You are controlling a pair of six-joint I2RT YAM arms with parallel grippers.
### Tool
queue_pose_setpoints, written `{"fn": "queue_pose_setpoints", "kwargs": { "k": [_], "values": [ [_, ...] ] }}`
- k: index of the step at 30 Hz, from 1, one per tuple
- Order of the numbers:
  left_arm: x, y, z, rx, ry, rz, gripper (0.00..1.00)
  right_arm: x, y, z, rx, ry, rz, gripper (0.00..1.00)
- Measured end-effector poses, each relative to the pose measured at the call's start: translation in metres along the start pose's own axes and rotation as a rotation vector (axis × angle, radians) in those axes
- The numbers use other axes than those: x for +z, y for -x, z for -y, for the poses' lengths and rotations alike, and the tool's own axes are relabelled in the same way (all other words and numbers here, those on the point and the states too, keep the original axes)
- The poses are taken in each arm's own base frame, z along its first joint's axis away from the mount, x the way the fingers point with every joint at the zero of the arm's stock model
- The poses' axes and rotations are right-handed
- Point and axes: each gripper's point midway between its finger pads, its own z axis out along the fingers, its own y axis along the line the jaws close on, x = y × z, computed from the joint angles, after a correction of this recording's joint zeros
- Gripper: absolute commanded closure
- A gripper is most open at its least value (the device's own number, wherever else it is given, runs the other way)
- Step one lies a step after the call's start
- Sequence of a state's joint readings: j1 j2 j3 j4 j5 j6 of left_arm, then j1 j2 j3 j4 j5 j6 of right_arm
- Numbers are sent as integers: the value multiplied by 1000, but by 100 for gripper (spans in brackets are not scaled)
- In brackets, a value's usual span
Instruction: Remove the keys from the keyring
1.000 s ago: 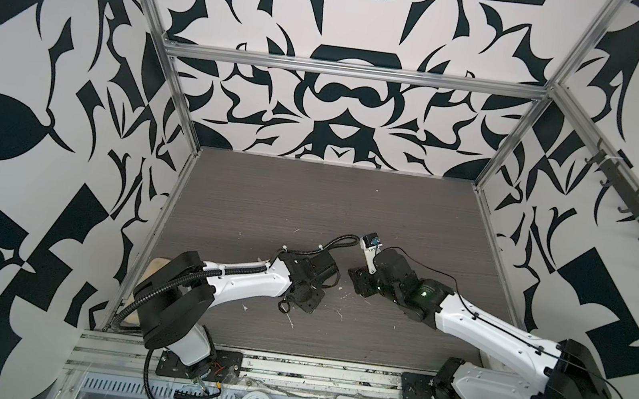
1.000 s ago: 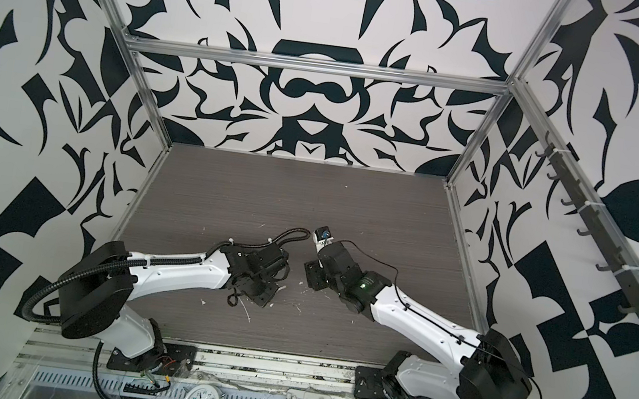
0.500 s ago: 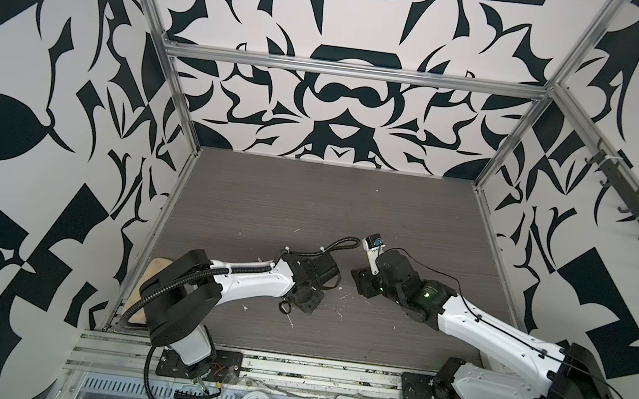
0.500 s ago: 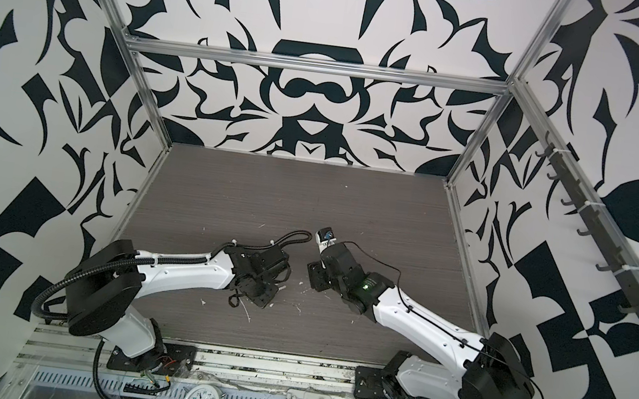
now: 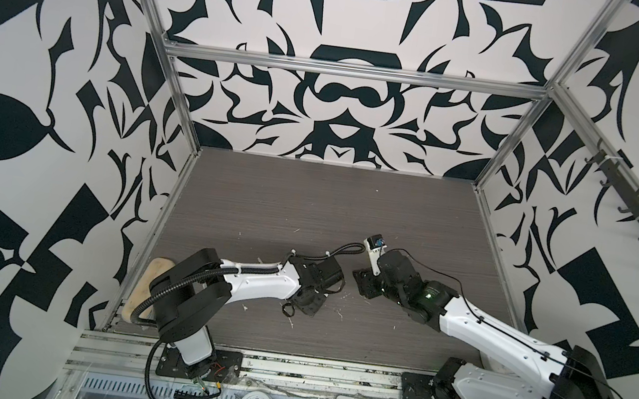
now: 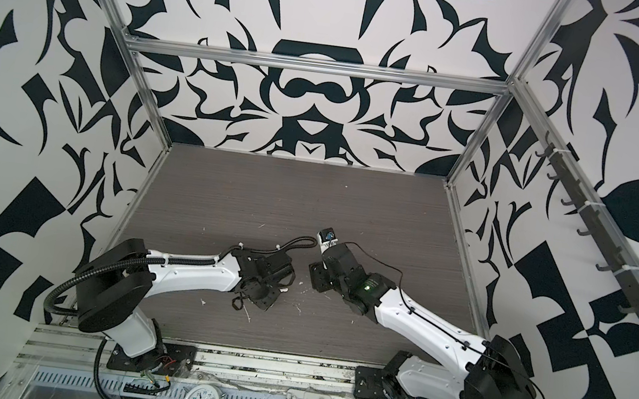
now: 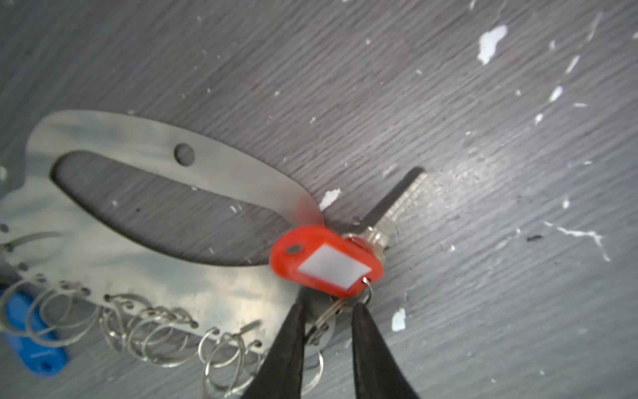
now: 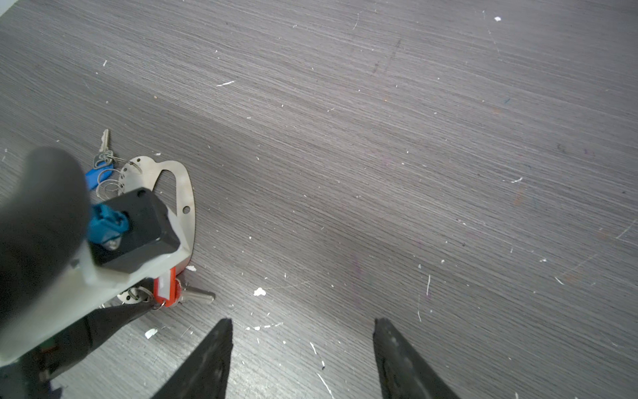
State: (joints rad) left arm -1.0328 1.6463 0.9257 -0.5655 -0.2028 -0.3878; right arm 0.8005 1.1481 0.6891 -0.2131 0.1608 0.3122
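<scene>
Pointing away from keyring (image 7: 138,141): red-tagged key (image 7: 393,200)

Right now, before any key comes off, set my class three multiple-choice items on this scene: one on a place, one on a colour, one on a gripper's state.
1. Where does the red tag lie?
A. At one end of the keyring, by the left gripper
B. On the wooden board
C. Against the back wall

2. What colour is the second tag, at the keyring's other end?
A. Green
B. Yellow
C. Blue

3. How does the right gripper stand?
A. Shut on a key
B. Open over bare table
C. Shut on the keyring

Answers:
1 A: the left wrist view shows it at the plate's tip, just past the fingertips.
2 C: it shows blue in both wrist views.
3 B: its fingers stand wide apart with only table between them.
</scene>
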Motion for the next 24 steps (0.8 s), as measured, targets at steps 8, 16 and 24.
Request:
{"fn": "queue_pose_setpoints", "kwargs": {
  "k": [8, 16, 24],
  "values": [
    [-1, 0, 1, 11, 4, 3, 93, 1, -3, 1, 0, -3, -5, 33],
    [-14, 9, 1, 13, 0, 46, 100, 0, -2, 3, 6, -6, -1, 35],
    [-73, 44, 7, 13, -68, 233, 100, -15, 13, 1, 31, 29, 92, 18]
  ]
}}
